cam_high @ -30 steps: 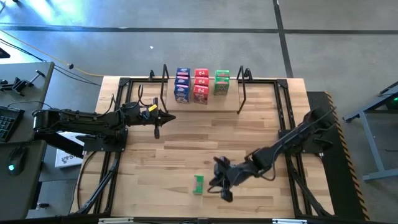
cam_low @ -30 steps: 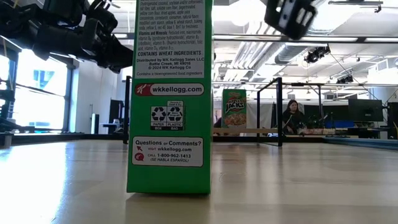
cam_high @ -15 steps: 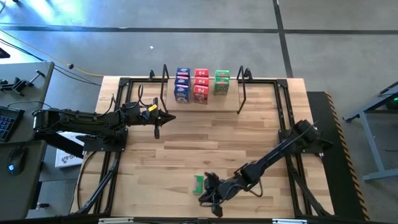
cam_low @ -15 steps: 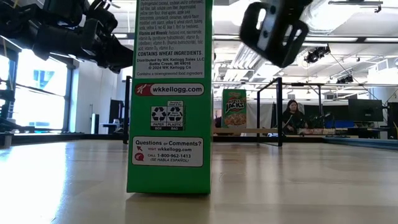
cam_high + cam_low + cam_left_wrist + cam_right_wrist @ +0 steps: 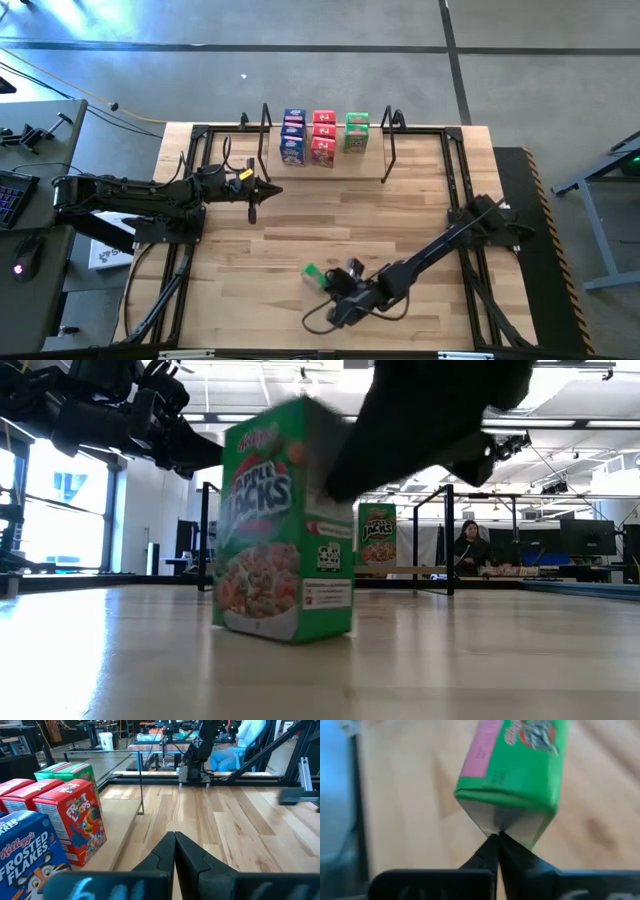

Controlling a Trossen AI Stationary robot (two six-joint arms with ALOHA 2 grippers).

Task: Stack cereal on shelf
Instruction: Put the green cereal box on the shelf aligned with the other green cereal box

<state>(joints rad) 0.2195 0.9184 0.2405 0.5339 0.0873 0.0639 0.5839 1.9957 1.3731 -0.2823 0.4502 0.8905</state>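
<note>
From above, the right gripper (image 5: 338, 292) sits low over the near middle of the table (image 5: 420, 215), and the green cereal box (image 5: 313, 273) lies right at its tip, on the side toward the shelf (image 5: 330, 160); that shelf stands far ahead at the back edge, carrying blue boxes (image 5: 293, 137), red boxes (image 5: 323, 138) and two more green boxes (image 5: 356, 132); the left gripper (image 5: 252, 212) waits well off to the side, short of the shelf. At table height, the green cereal box (image 5: 285, 525) stands on the wood, tipped a little, front showing, with the dark right arm looming just beside and above it; a person (image 5: 467, 545) sits far off in the room. The left wrist shows its own fingers (image 5: 161, 856) pressed together, holding nothing, red boxes (image 5: 70, 825) and a blue box (image 5: 27, 860) just ahead to one side. On the right wrist, the fingers (image 5: 492, 851) meet in a narrow point, gripping nothing, their tips touching the box's (image 5: 512, 780) lower edge.
</note>
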